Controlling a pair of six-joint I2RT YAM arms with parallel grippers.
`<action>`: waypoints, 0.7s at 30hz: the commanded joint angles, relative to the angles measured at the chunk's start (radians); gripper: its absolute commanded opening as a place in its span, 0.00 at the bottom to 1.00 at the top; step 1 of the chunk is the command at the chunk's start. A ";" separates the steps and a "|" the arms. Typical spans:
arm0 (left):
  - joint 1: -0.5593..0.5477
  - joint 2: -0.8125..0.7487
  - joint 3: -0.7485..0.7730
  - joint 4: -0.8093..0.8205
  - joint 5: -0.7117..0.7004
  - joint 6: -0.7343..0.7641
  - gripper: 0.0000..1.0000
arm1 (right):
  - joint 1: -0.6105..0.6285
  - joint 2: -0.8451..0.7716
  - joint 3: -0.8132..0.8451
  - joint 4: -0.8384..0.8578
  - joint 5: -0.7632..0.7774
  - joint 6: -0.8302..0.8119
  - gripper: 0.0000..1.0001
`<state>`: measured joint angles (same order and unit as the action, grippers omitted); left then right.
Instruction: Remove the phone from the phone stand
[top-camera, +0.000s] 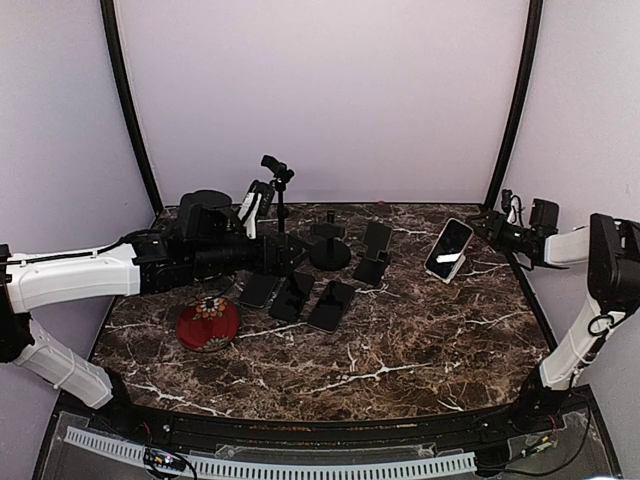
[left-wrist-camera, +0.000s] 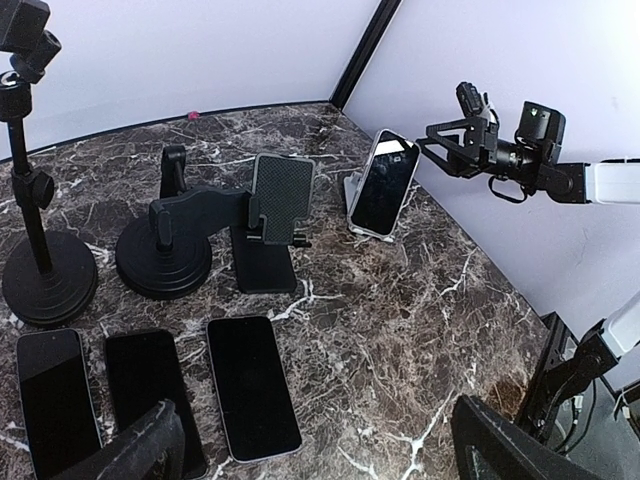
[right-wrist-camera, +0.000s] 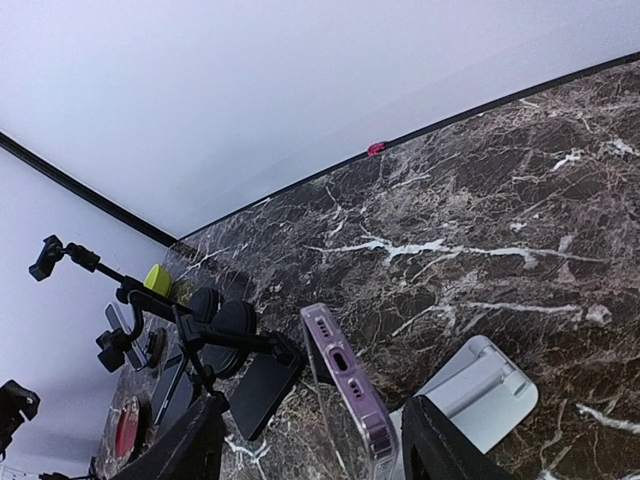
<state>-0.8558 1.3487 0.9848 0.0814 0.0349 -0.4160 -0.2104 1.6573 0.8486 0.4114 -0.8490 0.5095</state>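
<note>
The dark marble table (top-camera: 420, 350) I work over carries everything, and I place it all from the black disc-base stand (top-camera: 330, 252) near its middle. Just to that stand's right is a black folding stand (top-camera: 372, 265), and well further right a white stand (top-camera: 452, 268). Just to its left stands a pole stand (left-wrist-camera: 48, 280) on a round foot. On its near side three phones lie flat side by side: the left phone (top-camera: 258, 290), the middle phone (top-camera: 292, 296), the right phone (top-camera: 330, 305). Nearer and further left sits a red round dish (top-camera: 208, 323). Beyond it, at the back edge, lies a small pink scrap (left-wrist-camera: 190, 116).
</note>
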 joint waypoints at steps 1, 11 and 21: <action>-0.005 0.004 0.043 0.021 0.006 -0.002 0.95 | -0.001 0.046 0.054 0.034 -0.019 -0.031 0.60; -0.005 0.022 0.052 0.026 0.015 -0.003 0.95 | 0.003 0.121 0.094 0.069 -0.056 -0.022 0.56; -0.005 0.024 0.055 0.024 0.009 -0.003 0.95 | 0.026 0.160 0.107 0.089 -0.102 -0.025 0.35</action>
<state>-0.8562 1.3743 1.0134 0.0895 0.0414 -0.4160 -0.1982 1.8107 0.9291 0.4572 -0.9173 0.4946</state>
